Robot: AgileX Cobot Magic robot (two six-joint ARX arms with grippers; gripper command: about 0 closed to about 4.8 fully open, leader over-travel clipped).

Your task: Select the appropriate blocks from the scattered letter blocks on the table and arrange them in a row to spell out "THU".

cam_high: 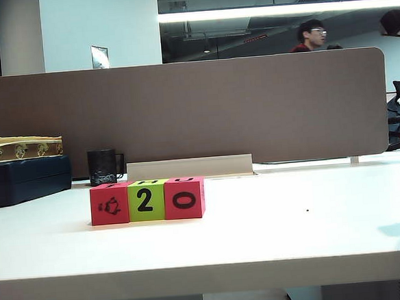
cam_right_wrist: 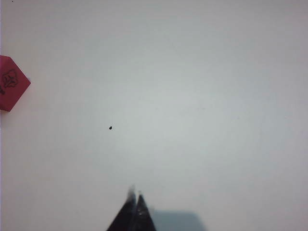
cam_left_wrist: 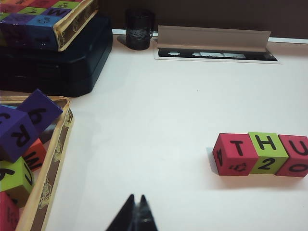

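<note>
Three letter blocks (cam_left_wrist: 262, 155) touching in a row on the white table (cam_high: 274, 234), spelling T, H, U on top; front faces showing an animal picture, 2, 0. Left gripper (cam_left_wrist: 136, 202) pinched together, empty, hovering nearer and well left of the row. Right gripper (cam_right_wrist: 134, 196) likewise pressed together, empty, well apart to the right of the end red block (cam_right_wrist: 11, 89).

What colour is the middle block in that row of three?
Lime green, the middle block sits between two red ones; the left wrist view shows it best.
</note>
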